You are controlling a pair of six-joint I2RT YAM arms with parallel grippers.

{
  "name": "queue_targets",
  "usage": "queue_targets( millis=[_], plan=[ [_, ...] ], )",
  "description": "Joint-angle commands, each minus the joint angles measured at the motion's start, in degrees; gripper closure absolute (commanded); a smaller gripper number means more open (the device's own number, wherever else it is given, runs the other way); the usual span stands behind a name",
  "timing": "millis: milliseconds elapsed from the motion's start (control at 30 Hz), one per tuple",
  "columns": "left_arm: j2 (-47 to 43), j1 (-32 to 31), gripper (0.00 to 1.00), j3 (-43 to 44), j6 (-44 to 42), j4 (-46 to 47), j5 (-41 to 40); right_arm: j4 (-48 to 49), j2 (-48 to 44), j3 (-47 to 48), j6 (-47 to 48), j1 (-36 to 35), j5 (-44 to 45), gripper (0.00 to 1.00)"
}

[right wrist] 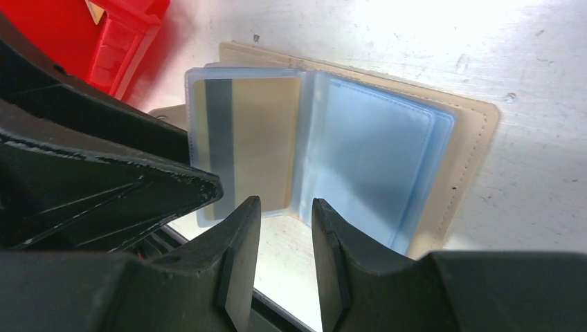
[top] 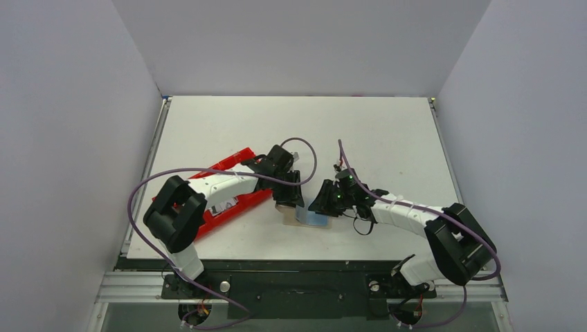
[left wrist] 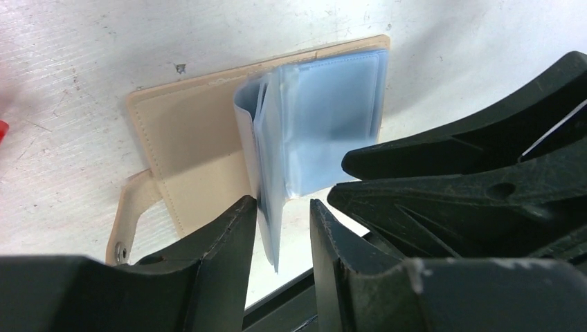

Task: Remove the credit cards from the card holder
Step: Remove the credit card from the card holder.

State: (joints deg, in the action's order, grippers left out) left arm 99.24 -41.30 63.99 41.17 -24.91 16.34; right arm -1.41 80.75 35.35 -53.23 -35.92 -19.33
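Note:
The tan card holder lies open on the white table near the front edge, and also shows in the top view. Its clear bluish sleeves fan upward. One credit card, pale gold with a dark stripe, sits inside the left sleeve. No other card can be told apart from the sleeves. My left gripper is open, with one sleeve leaf standing between its jaws against the left finger. My right gripper is open at the sleeves' near edge and holds nothing. Both grippers hover close together over the holder.
A long red plastic tray lies just left of the holder, under the left arm; it also shows in the right wrist view. The holder's snap tab sticks out at its left. The table's front edge is a short way from the holder.

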Motion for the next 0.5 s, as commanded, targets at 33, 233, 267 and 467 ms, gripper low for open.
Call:
queue_targets(
  millis=[33, 233, 267, 467],
  plan=[
    [-0.22, -0.97, 0.68, 3.54, -1.39, -0.61, -0.6, -1.09, -2.25, 0.66, 1.13, 0.81, 1.96, 0.7],
    [0.45, -1.99, 0.67, 4.66, -1.78, -0.61, -0.42, -3.01, -4.68, -0.09, 1.69, 1.31, 4.49, 0.7],
    [0.83, -2.18, 0.67, 4.83, -1.79, -0.47, -0.19, -3.52, -5.1, -0.39, 1.76, 1.43, 5.3, 0.7],
    [4.53, -4.21, 0.67, 7.23, -1.32, 0.62, 0.81, -4.79, -8.16, -1.91, 1.73, 2.31, 6.81, 0.7]
  ],
)
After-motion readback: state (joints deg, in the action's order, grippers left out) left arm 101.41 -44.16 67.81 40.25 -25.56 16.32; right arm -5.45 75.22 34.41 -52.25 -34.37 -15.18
